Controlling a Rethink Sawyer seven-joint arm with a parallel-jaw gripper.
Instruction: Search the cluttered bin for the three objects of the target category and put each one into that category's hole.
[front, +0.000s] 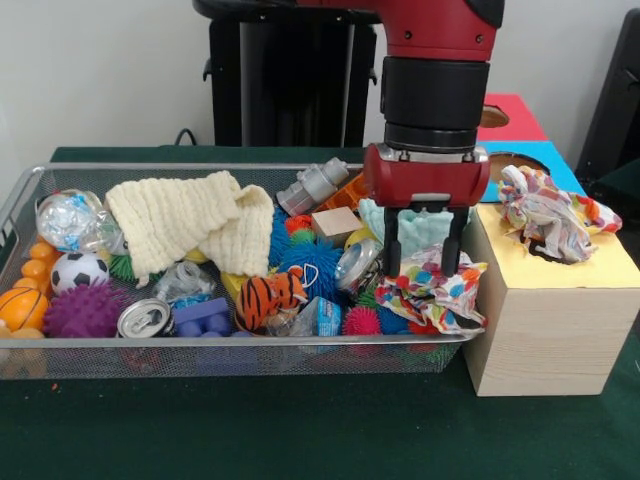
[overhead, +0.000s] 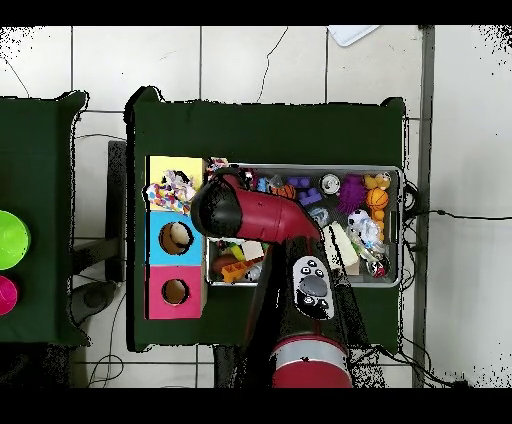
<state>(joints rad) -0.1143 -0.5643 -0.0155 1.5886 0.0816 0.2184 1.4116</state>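
Silver wire mesh forms the bin, and I have the gripper lowered at the bin end nearest the wooden box. Its two black fingers stand apart, straddling the top of a printed cloth that lies directly beneath them against the bin's end wall. I read the jaws as spread and not yet closed on anything.

A second printed cloth sits beside the gripper on the box, bunched over the yellow-surround hole and, as far as I can see, not fully pushed through. I cannot locate the third printed cloth in either view. Just behind the fingers lies the mint-green cloth; a silver can rests immediately to one side, with the cream waffle cloth well away across the bin.

Risks noted:
- The mint-green cloth is close enough that closing could pinch it together with the printed one.
- A fold of thin cloth may slip free on the lift if only its edge is caught.
- The cloth may snag on the mesh rim as it rises.
- The cloth already piled on the hole could block the next deposit, or be knocked off the box.
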